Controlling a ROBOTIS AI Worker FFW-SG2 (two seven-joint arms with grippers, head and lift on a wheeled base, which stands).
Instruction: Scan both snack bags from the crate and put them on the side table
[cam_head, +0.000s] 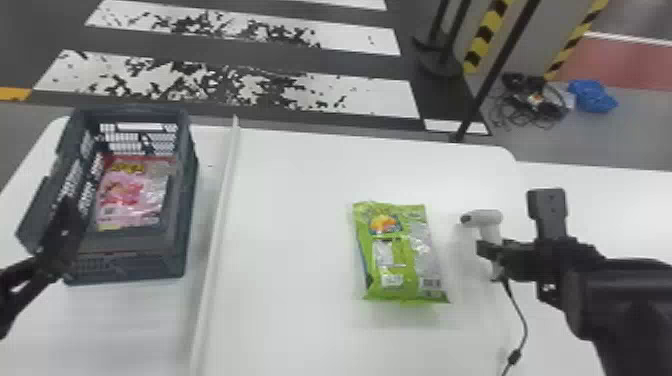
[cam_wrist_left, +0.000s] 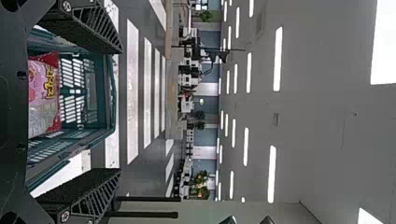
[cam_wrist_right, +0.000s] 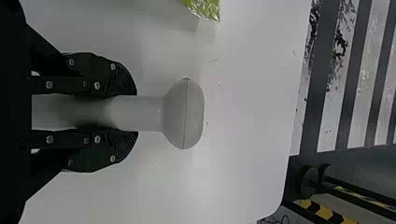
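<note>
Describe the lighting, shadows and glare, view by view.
Head view: shiny highlights on the green snack bag and the pink snack bag; left wrist view: bright ceiling lights against a grey ceiling; right wrist view: darker shading on the scanner's handle between the right tool's fingers, pale sheen on the table.

Head view downward, wrist views closer

Floor: white stripes (cam_head: 355, 42), paint worn. Posts (cam_head: 456, 30) upright, yellow-black tape (cam_head: 483, 35) near them. Cables (cam_head: 537, 102) tangled on floor, blue plastic (cam_head: 593, 96) beside. Ceiling lights (cam_wrist_left: 278, 58) lit. Plants (cam_wrist_left: 201, 183) in far background.
</note>
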